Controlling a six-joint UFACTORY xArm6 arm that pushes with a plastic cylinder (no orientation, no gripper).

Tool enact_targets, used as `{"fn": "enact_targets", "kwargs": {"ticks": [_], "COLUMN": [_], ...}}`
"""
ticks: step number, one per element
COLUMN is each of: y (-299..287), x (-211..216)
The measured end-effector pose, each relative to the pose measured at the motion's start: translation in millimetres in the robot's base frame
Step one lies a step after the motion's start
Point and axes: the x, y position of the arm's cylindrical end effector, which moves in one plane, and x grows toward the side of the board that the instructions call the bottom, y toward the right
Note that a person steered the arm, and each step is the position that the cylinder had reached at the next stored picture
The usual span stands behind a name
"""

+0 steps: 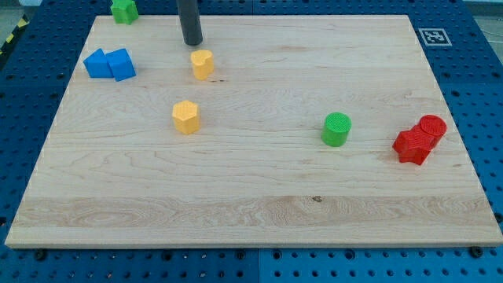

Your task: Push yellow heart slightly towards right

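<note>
Wooden board (259, 196) lies flat on a blue table with rows of holes (479, 94), and my tip (192, 42) stands on the wood near the view's top, a bare rod that holds nothing. Just below my tip and a bit to the view's right sits the yellow heart (202, 64), near but apart; which way it points I cannot tell. Farther down is a yellow hexagon block (186, 116), two touching blue blocks (109, 64) lie left, a green block (123, 10) sits at the top edge, and a green cylinder (336, 129) and two touching red blocks (420, 138) lie right.
</note>
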Motion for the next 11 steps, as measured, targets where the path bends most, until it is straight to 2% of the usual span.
{"fn": "enact_targets", "kwargs": {"ticks": [3, 4, 6, 9, 11], "y": [-1.0, -1.5, -1.0, 27.0, 18.7], "x": [116.5, 124.3, 101.4, 101.4, 64.6]}}
